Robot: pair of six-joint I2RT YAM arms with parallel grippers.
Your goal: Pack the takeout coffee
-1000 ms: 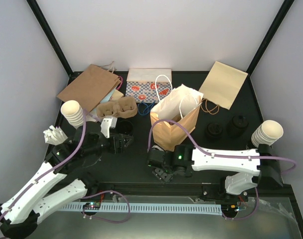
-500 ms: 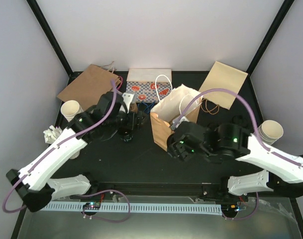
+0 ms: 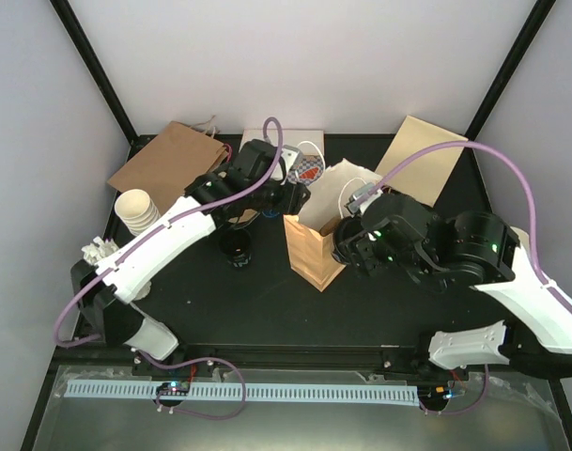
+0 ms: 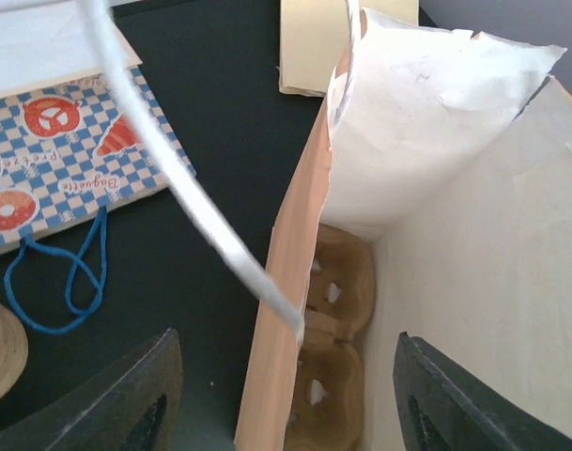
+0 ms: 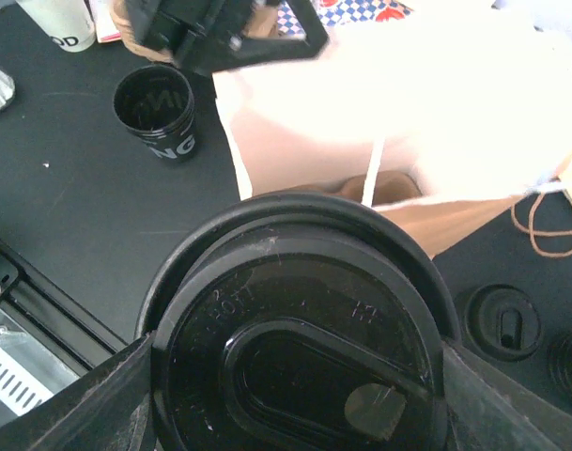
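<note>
While the right gripper (image 5: 302, 399) clamps a lidded black coffee cup (image 5: 295, 310) just beside the open paper bag (image 5: 361, 122), the left gripper (image 4: 295, 395) hangs over the bag's rim. Its jaws are wide apart and hold nothing; the brown wall stands between them. Cardboard tray (image 4: 328, 376) at bag bottom. Second black cup (image 5: 155, 115), unlidded, stands on the desk (image 5: 69, 216) near the bag.

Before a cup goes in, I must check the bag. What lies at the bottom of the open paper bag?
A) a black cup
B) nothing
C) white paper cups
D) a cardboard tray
D: the left wrist view looks down into the open paper bag and shows a cardboard tray lying on its bottom.
</note>
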